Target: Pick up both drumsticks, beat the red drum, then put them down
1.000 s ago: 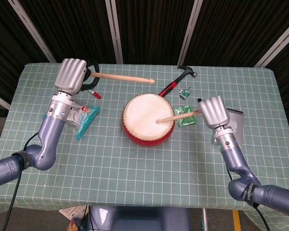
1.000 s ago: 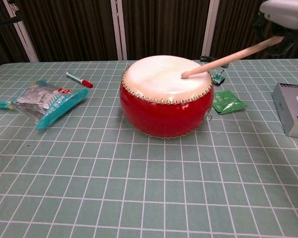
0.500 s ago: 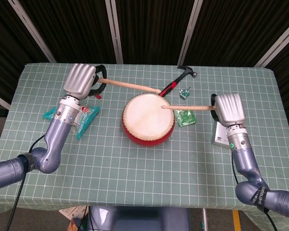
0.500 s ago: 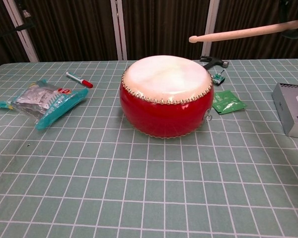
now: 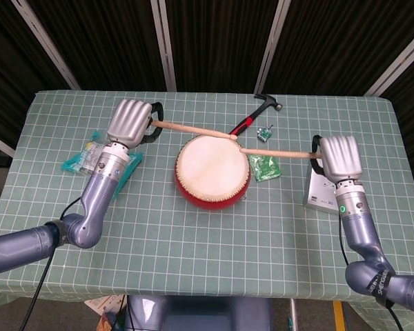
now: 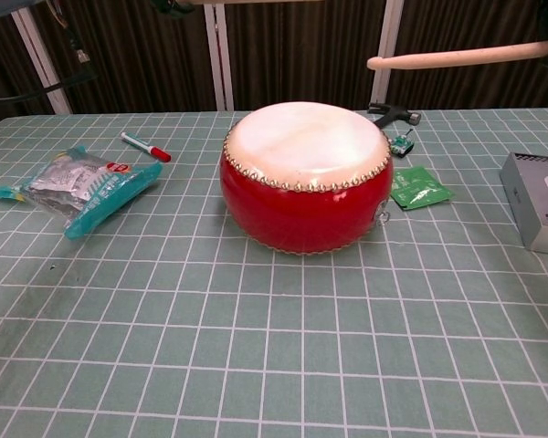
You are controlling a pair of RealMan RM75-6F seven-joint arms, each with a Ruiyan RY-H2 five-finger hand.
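Observation:
The red drum (image 5: 212,169) with its pale skin (image 6: 303,137) stands mid-table. My left hand (image 5: 132,123) grips a wooden drumstick (image 5: 193,130) left of the drum; the stick's tip reaches over the drum's far right rim. My right hand (image 5: 340,156) grips the other drumstick (image 5: 279,153), which points left with its tip near the first stick's tip. In the chest view this right drumstick (image 6: 466,57) hovers well above the skin, nearly level. Neither stick touches the drumhead.
A red-handled hammer (image 5: 252,118) lies behind the drum. A green packet (image 5: 265,167) and a grey box (image 5: 321,193) sit to its right. A teal snack bag (image 6: 78,187) and a red-capped marker (image 6: 146,146) lie on the left.
The right stick has lifted off the drumhead and the right hand has moved outward to the right. The left hand has swung toward the drum, bringing its stick over the far rim.

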